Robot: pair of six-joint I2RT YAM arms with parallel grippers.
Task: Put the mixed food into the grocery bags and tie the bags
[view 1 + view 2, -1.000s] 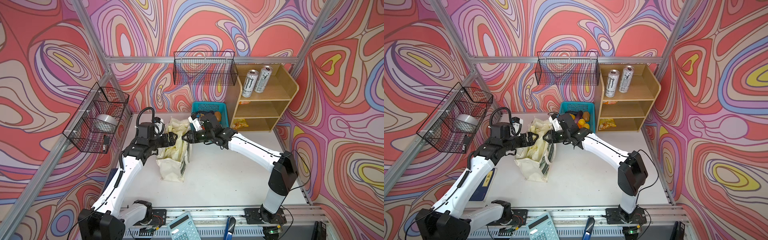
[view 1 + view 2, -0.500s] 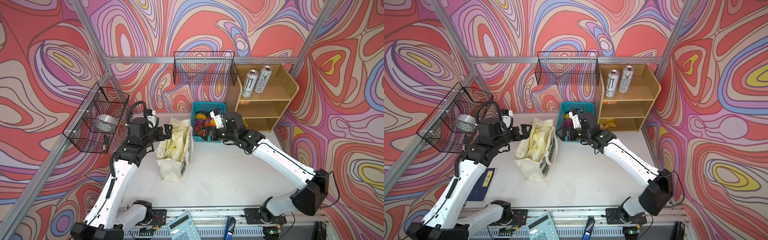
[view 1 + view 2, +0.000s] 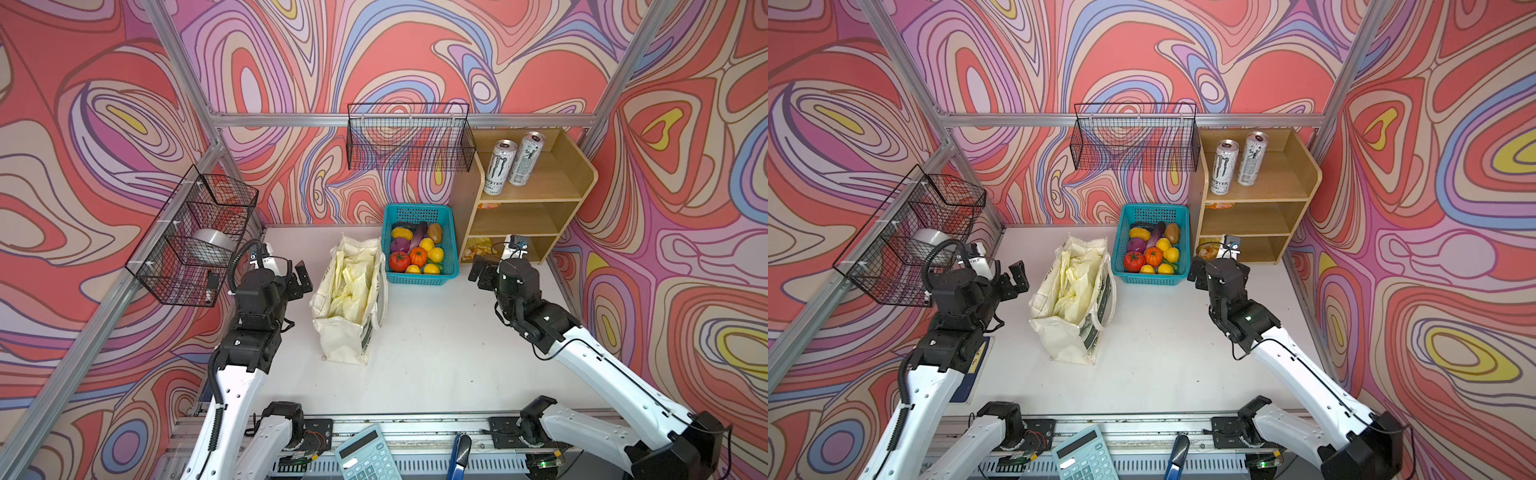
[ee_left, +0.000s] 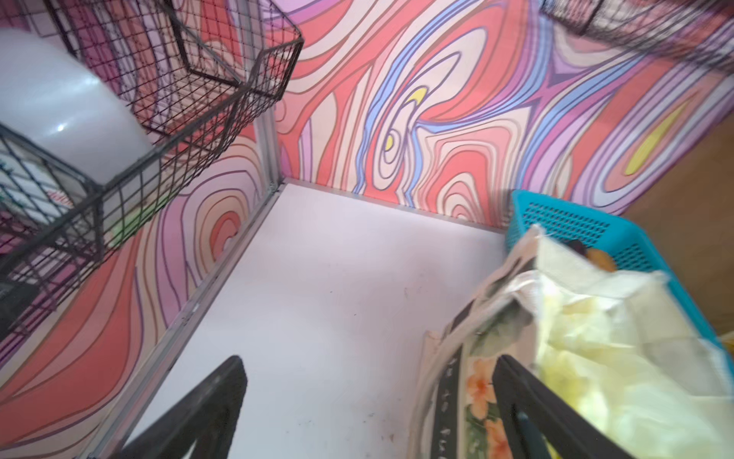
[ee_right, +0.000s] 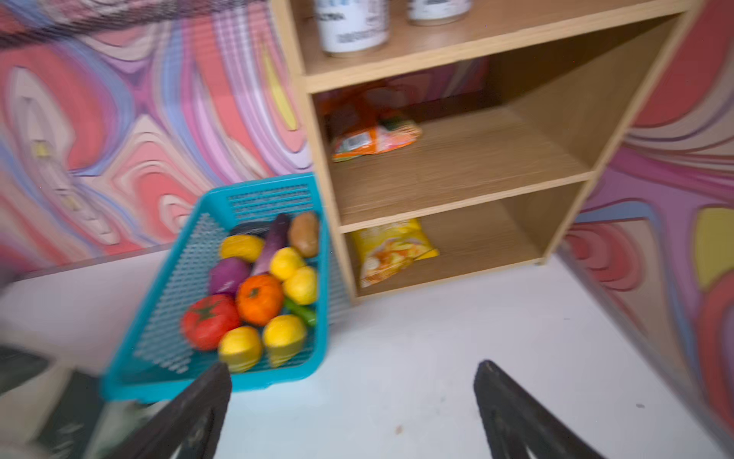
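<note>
A cream canvas tote (image 3: 338,347) (image 3: 1065,345) stands mid-table, mouth open, with the pale-yellow plastic bag (image 3: 353,286) (image 3: 1077,286) (image 4: 615,357) stuffed inside. Toy vegetables and fruits (image 3: 417,253) (image 5: 258,298) fill the teal basket (image 3: 387,232) (image 5: 174,290) behind it. An orange snack packet (image 5: 373,139) and a yellow one (image 5: 391,250) lie on the shelf's lower boards. My left gripper (image 3: 299,280) (image 3: 1011,280) (image 4: 367,361) hovers open left of the tote. My right gripper (image 3: 480,272) (image 3: 1198,272) (image 5: 352,365) is open and empty between basket and shelf.
The wooden shelf (image 3: 582,183) at the back right carries two tall cans (image 3: 509,166). Black wire baskets hang on the left wall (image 3: 195,237) and the back wall (image 3: 409,143). A calculator (image 3: 365,457) and a blue tool (image 3: 459,455) lie on the front rail.
Both grippers have drawn back from the tote's mouth. The left moved left; the right opened wide and swung right, past the basket to the shelf. The bags stayed put.
</note>
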